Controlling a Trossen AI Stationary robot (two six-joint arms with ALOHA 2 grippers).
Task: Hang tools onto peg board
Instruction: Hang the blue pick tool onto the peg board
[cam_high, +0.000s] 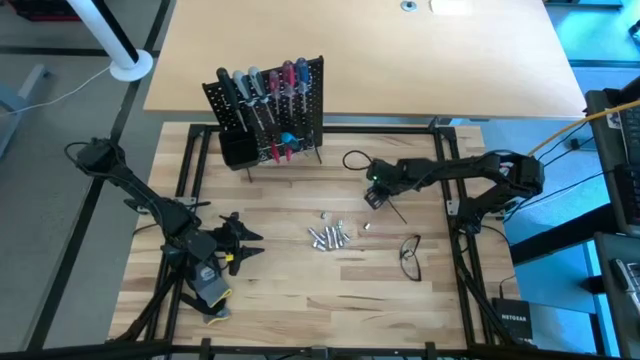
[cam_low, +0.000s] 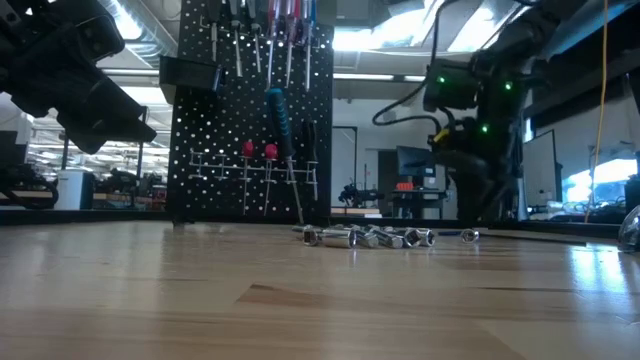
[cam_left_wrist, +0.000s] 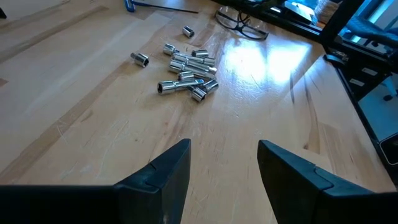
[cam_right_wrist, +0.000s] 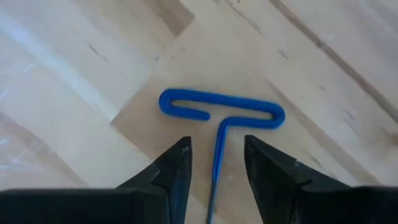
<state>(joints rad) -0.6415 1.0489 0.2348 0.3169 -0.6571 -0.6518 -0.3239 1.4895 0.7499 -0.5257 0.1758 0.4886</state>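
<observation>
A: Table: blue T-handle key lies flat, right gripper directly above, fingers open astride its shaft, holding nothing.

B: Thin, stiff, slippery; you should pinch the shaft. Left gripper open, idle.

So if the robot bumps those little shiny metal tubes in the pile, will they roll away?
Probably. The small shiny silver metal tubes look round and smooth, lying loose on the flat pale wooden table, so a nudge would likely send them rolling. A few already sit apart from the pile. Being metal, they are likely stiff and heavy for their size.
</observation>
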